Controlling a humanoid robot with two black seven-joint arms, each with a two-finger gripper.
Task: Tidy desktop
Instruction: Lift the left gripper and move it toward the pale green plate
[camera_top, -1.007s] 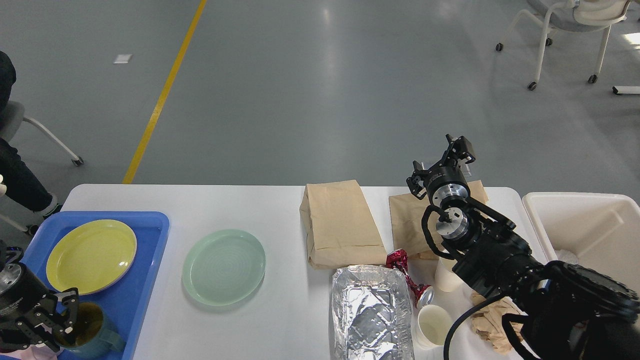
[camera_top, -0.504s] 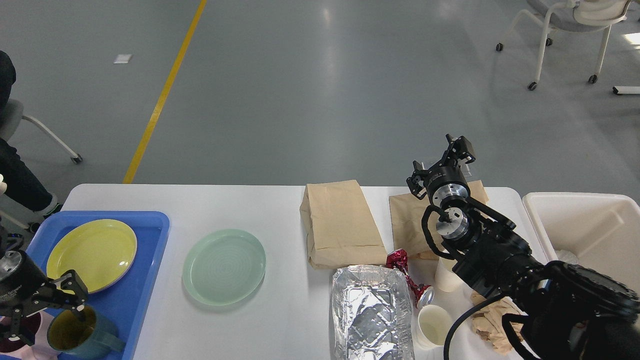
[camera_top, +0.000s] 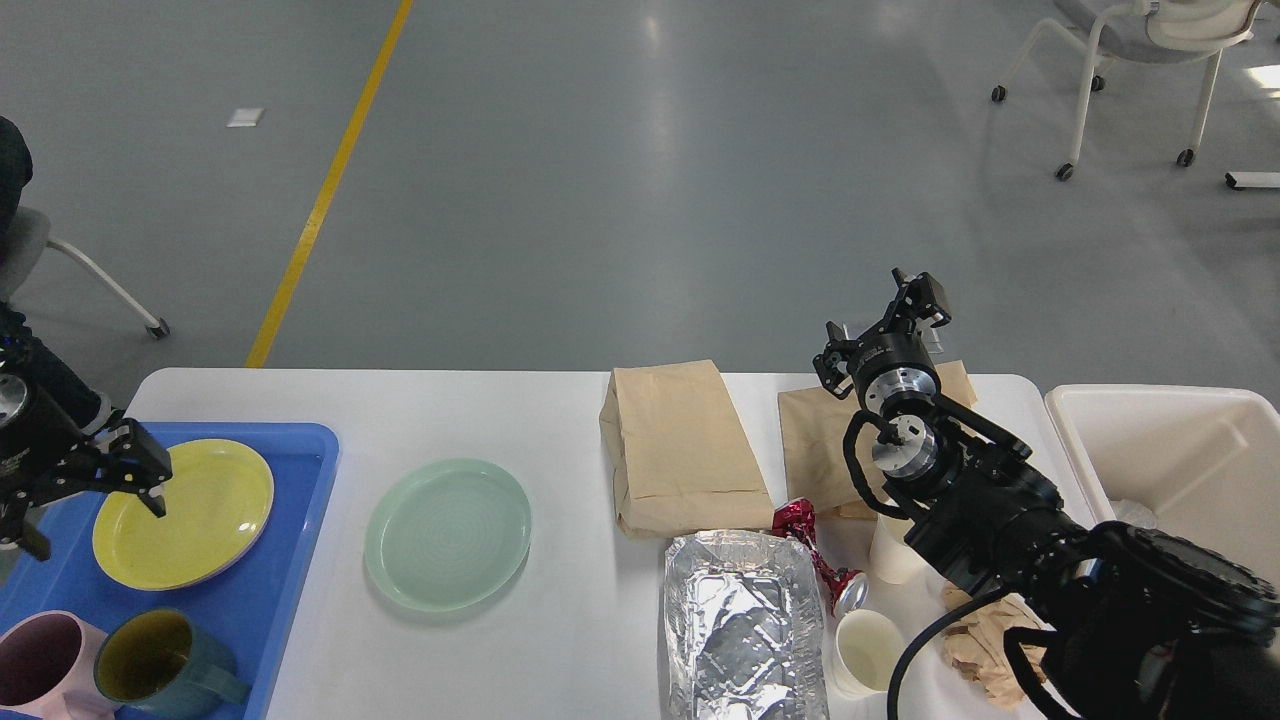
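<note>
The left hand (camera_top: 90, 500) has lifted away from the teal mug (camera_top: 165, 675) and now hangs over the yellow plate (camera_top: 185, 512); the pink mug (camera_top: 40, 665) it hid now shows beside the teal 1

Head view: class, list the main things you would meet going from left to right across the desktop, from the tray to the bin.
Blue tray → green plate → left paper bag → foil tray → white bin.
</note>
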